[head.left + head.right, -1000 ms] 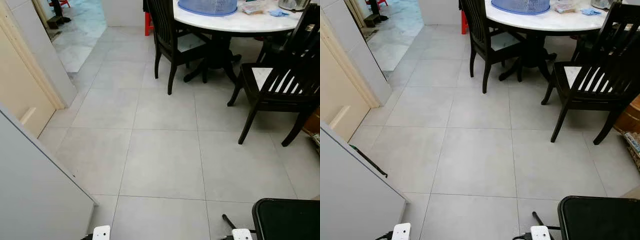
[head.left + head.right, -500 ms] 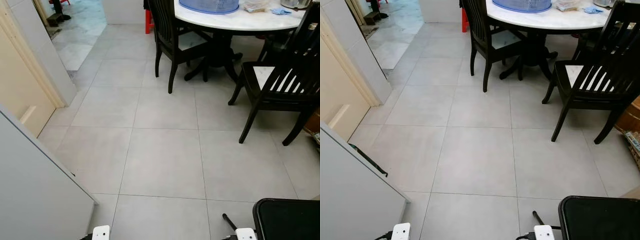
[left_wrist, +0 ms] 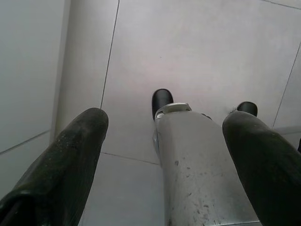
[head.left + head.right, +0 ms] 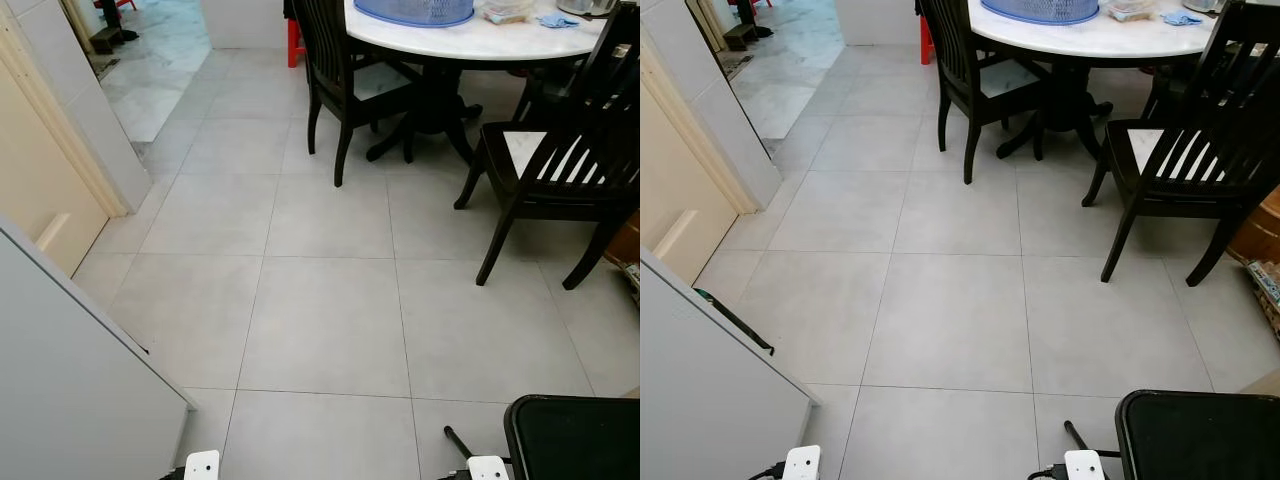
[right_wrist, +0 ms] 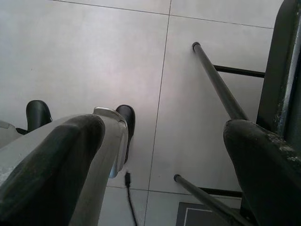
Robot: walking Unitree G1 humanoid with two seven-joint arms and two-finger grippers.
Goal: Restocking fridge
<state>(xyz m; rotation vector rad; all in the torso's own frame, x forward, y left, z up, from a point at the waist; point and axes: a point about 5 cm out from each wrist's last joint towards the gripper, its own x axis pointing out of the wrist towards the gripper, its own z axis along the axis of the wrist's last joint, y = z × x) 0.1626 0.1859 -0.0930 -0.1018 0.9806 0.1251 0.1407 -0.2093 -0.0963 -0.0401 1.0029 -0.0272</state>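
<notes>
Your robot faces a grey tiled floor (image 4: 320, 320), both arms hanging idle. Left gripper (image 3: 164, 155): fingers (image 3: 61, 160) spread wide, nothing between them, pointed down over the robot's silver leg (image 3: 197, 174). Right gripper (image 5: 160, 160): fingers (image 5: 51, 165) likewise released, beside a black stool (image 4: 575, 440) at lower right. Fridge (image 4: 70, 380) stands at your near left, its grey side just by the left arm. Ahead, a round white table (image 4: 470, 40) w/ dark chairs (image 4: 560, 170) and a blue cover (image 4: 415, 10) on top.
</notes>
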